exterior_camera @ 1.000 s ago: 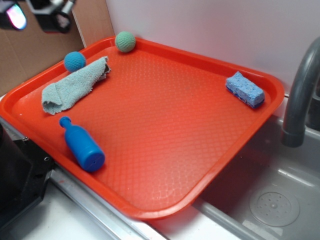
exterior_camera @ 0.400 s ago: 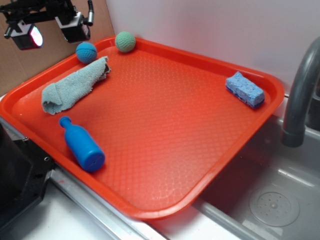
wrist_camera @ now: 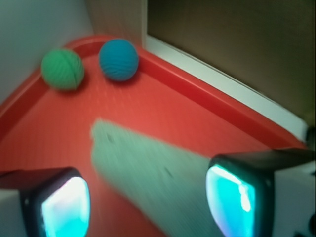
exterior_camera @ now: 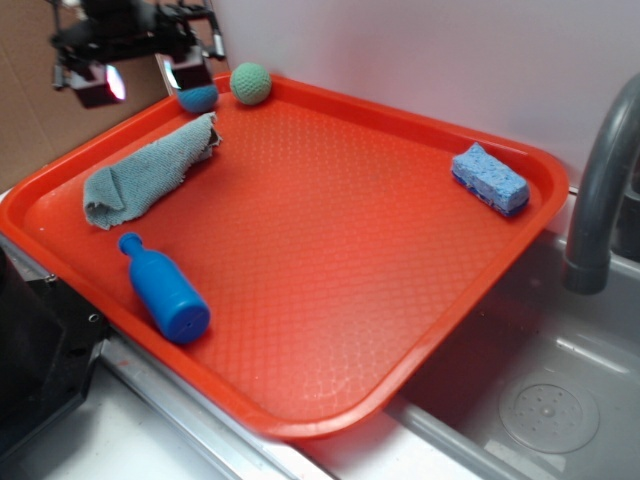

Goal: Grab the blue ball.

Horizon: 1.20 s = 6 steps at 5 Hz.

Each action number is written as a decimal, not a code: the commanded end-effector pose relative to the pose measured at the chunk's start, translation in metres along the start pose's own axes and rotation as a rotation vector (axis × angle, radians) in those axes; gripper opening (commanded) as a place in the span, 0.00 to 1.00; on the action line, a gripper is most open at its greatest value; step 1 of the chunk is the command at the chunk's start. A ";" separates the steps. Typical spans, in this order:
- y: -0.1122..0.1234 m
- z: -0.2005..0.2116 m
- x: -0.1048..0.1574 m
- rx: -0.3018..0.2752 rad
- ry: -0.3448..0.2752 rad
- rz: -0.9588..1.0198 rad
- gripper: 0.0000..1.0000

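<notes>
A: Knitted, bumpy yarn covers the blue ball (wrist_camera: 118, 59). Expect a light, soft, slightly compressible body with a high-friction surface; slipping looks unlikely, rolling looks likely.

B: Location?

A: On the red tray (exterior_camera: 330, 250), in the far corner, against the raised rim. The green ball (wrist_camera: 62, 69) sits just beside it, apparently not touching. In the exterior view the blue ball (exterior_camera: 199, 98) is partly hidden behind the gripper.

B: Recommended grasp point?

A: Across the widest part, one fingertip on each side, with the pads low enough to close past the middle. Judgement only: a contact above centre could squeeze the ball out along the rim.

B: Gripper state?

A: The gripper (wrist_camera: 148, 202) is spread wide, jaws well apart. Nothing is between the fingers (wrist_camera: 64, 207) and they touch nothing visible. The wrist view shows the grey-green towel (wrist_camera: 153, 173) below the gap, blurred.

B: Position relative to the target?

A: The wrist view puts the ball ahead of the fingertips, not between them. Contact is not yet made.

B: Hazards?

A: The green ball is close enough for one finger to nudge. The rim limits clearance on the far side. The blue bottle (exterior_camera: 165, 290) and the blue sponge (exterior_camera: 490, 178) lie well apart from the work area.
</notes>
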<state>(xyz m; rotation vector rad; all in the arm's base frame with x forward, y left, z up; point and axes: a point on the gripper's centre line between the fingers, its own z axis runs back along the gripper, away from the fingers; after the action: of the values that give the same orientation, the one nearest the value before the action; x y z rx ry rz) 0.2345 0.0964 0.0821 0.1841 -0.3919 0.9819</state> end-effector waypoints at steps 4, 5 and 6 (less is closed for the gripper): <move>-0.003 -0.031 0.080 -0.062 -0.254 0.229 1.00; 0.002 -0.035 0.091 -0.062 -0.241 0.256 1.00; -0.005 -0.040 0.098 -0.150 -0.234 0.293 1.00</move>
<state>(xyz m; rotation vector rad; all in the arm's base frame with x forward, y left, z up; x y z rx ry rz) 0.2975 0.1690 0.0661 0.1184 -0.6591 1.2171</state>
